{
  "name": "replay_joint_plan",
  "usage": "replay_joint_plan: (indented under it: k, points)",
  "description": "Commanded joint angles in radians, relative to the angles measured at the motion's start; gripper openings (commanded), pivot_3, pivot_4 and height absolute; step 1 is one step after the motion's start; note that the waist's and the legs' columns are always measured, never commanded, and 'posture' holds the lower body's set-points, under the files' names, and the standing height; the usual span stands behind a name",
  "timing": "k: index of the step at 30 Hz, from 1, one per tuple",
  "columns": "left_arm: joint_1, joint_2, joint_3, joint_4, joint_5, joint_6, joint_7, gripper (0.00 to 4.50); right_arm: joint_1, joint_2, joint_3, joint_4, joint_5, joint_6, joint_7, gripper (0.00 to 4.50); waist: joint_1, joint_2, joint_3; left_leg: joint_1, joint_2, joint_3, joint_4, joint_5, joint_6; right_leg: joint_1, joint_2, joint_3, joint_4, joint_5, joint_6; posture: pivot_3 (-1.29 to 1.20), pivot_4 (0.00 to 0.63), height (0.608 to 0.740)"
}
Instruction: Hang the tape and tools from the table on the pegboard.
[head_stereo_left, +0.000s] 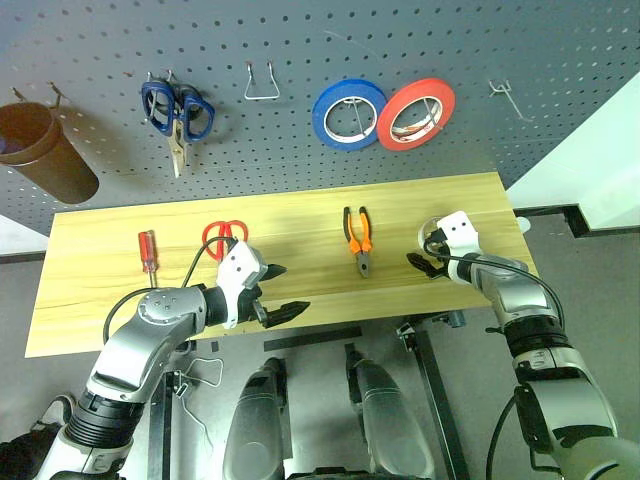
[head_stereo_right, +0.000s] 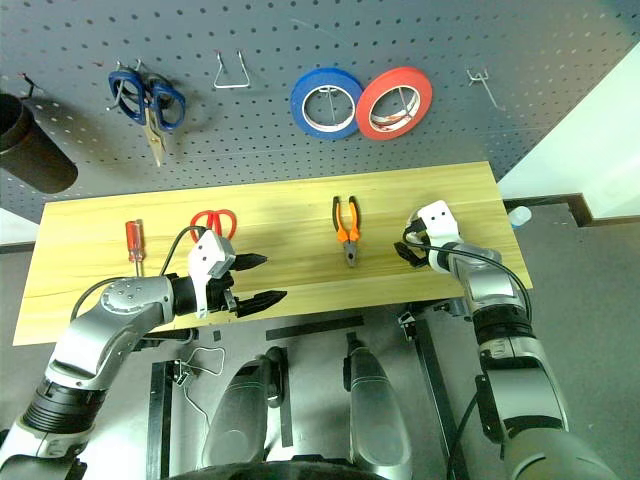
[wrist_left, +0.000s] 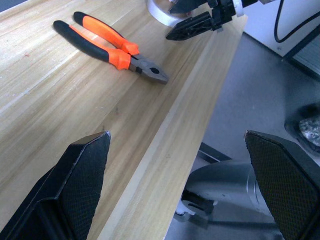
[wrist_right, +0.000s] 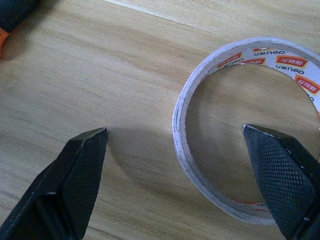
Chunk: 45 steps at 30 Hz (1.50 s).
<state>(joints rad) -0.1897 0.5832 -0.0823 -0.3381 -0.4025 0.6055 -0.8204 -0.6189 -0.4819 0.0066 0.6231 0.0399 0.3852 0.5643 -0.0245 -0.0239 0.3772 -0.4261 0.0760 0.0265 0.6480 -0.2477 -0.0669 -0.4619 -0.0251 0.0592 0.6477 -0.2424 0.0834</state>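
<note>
Four items on the counter (head_stereo_left: 300, 215): tape (wrist_right: 240, 125) at right end, one finger of the right gripper (head_stereo_left: 428, 252) over its hole, jaws wide; pliers (head_stereo_left: 359, 240); scissors (head_stereo_left: 224, 236); screwdriver (head_stereo_left: 147, 249). Left gripper (head_stereo_left: 282, 291) jaws wide, empty.

The counter (head_stereo_left: 300, 215) is showing light wood with lengthwise grain. The pegboard (head_stereo_left: 300, 40) is wearing dark grey, dotted with a regular grid of holes. The pliers (head_stereo_left: 359, 239) are showing orange and black handles, the scissors (head_stereo_left: 222, 234) and screwdriver (head_stereo_left: 147, 248) red ones. The tape (wrist_right: 240, 125) is looking cream-white (orange labels lining its inner ring).
</note>
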Motion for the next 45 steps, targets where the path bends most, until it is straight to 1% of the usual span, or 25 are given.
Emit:
replay_joint_plan:
  k: [1,6,8,9,14,18,19,20,21,30,33,35,38,39,43,45]
  points:
    - [0.027,0.010,0.022,-0.059,-0.018,0.005,0.011,4.47,0.002,0.007,0.018,0.060,-0.018,0.007,0.007,4.47,-0.002,-0.002,0.001,0.000,0.000,0.000,0.000,0.000,0.000,0.000,0.000,0.000,0.000,0.000,0.000,0.01,0.435,0.721]
    - [0.030,0.012,0.019,-0.064,-0.019,0.008,0.020,4.47,-0.017,0.005,0.017,0.103,-0.025,-0.007,0.010,4.47,-0.002,-0.002,0.001,0.000,0.000,0.000,0.001,0.000,0.000,0.001,0.000,0.000,0.000,0.000,0.000,0.02,0.435,0.721]
    - [0.030,0.011,0.018,-0.065,-0.019,0.007,0.023,4.50,-0.022,0.005,0.014,0.119,-0.028,-0.018,0.006,4.09,-0.003,-0.002,0.001,0.000,0.000,0.000,0.001,0.000,0.000,0.001,0.000,0.000,0.000,0.000,0.000,0.02,0.430,0.721]
    - [0.029,0.010,0.018,-0.065,-0.018,0.006,0.024,4.50,-0.024,0.006,0.013,0.126,-0.030,-0.023,0.004,3.86,-0.003,-0.002,0.001,0.000,0.000,0.000,0.001,0.000,0.000,0.001,0.000,0.000,0.000,0.000,0.000,0.03,0.428,0.721]
    - [0.028,0.017,0.029,-0.065,-0.019,0.007,0.024,4.50,-0.035,0.012,0.015,0.156,-0.035,-0.043,-0.001,2.29,-0.001,-0.002,0.001,0.000,0.000,0.000,0.001,0.000,-0.001,0.001,0.000,0.000,0.000,0.000,0.000,0.03,0.421,0.721]
    - [0.021,0.016,0.021,-0.047,-0.003,-0.008,0.022,4.50,-0.043,0.025,0.016,0.172,-0.035,-0.055,-0.004,0.87,0.003,-0.002,0.001,0.000,0.000,0.000,0.001,0.000,-0.001,0.001,0.000,0.000,0.000,0.000,0.000,0.05,0.411,0.721]
    - [0.014,0.015,0.019,-0.047,-0.002,-0.006,0.022,4.50,-0.047,0.029,0.016,0.176,-0.035,-0.058,-0.007,0.62,0.003,-0.002,0.001,0.000,0.000,0.000,0.001,0.000,-0.001,0.001,0.000,0.000,0.000,0.000,0.000,0.05,0.404,0.721]
    - [0.009,0.014,0.016,-0.046,-0.001,-0.006,0.022,4.50,-0.050,0.032,0.016,0.183,-0.036,-0.063,-0.009,0.22,0.004,-0.002,0.001,0.000,0.000,0.000,0.001,0.001,-0.001,0.001,0.000,0.000,0.000,0.000,0.000,0.06,0.401,0.721]
    - [0.001,0.014,0.016,-0.044,0.000,-0.006,0.022,4.50,-0.053,0.035,0.015,0.189,-0.036,-0.067,-0.012,0.03,0.004,-0.003,0.001,0.000,0.000,0.000,0.001,0.001,-0.001,0.001,0.000,0.000,0.000,0.000,0.000,0.06,0.394,0.721]
    - [-0.064,0.010,0.005,0.031,0.014,-0.053,-0.008,4.50,-0.060,0.036,-0.026,0.207,-0.016,-0.135,-0.044,0.03,0.003,-0.005,-0.001,0.001,0.000,0.000,0.002,0.002,-0.003,0.002,0.000,0.000,0.000,0.001,-0.001,0.05,0.355,0.721]
    - [-0.084,-0.006,0.001,0.049,0.013,-0.071,-0.015,4.50,0.016,0.009,-0.069,0.093,0.016,-0.144,-0.043,0.03,0.012,-0.005,-0.001,0.000,0.000,0.000,0.002,0.002,-0.004,0.002,0.000,0.000,0.000,0.001,-0.001,0.04,0.345,0.721]
    - [-0.090,-0.013,-0.005,0.063,0.014,-0.083,-0.023,4.50,0.090,-0.007,-0.114,-0.037,0.047,-0.106,-0.051,0.03,0.016,-0.005,-0.001,-0.001,-0.001,-0.001,0.001,0.002,-0.004,0.001,-0.001,-0.001,0.000,0.001,0.000,0.02,0.331,0.721]
    - [-0.107,-0.024,-0.010,0.088,0.014,-0.102,-0.031,4.50,0.241,-0.031,-0.192,-0.327,0.104,-0.004,-0.064,0.03,0.016,-0.004,-0.001,-0.003,-0.003,-0.001,-0.001,0.002,-0.004,-0.001,-0.003,-0.001,-0.001,0.000,0.001,0.01,0.321,0.721]
    - [-0.110,-0.029,-0.011,0.100,0.016,-0.111,-0.034,4.50,0.275,-0.033,-0.206,-0.388,0.116,0.020,-0.069,0.03,0.014,-0.004,-0.001,-0.005,-0.003,-0.001,-0.001,0.002,-0.004,-0.002,-0.004,-0.001,0.000,0.000,0.002,0.00,0.312,0.721]
    - [-0.160,-0.060,-0.019,0.171,0.018,-0.168,-0.063,4.50,0.489,-0.033,-0.294,-0.684,0.187,0.060,-0.065,0.03,0.007,-0.003,-0.003,-0.008,-0.004,-0.001,0.000,0.002,-0.004,-0.005,-0.004,-0.001,0.000,0.000,0.003,-0.02,0.292,0.721]
    - [-0.190,-0.073,-0.023,0.205,0.025,-0.188,-0.073,4.50,0.562,-0.032,-0.339,-0.794,0.223,0.076,-0.065,0.03,0.005,-0.002,-0.004,-0.008,-0.004,-0.002,0.000,0.003,-0.005,-0.005,-0.003,-0.001,0.000,0.000,0.003,-0.03,0.283,0.721]
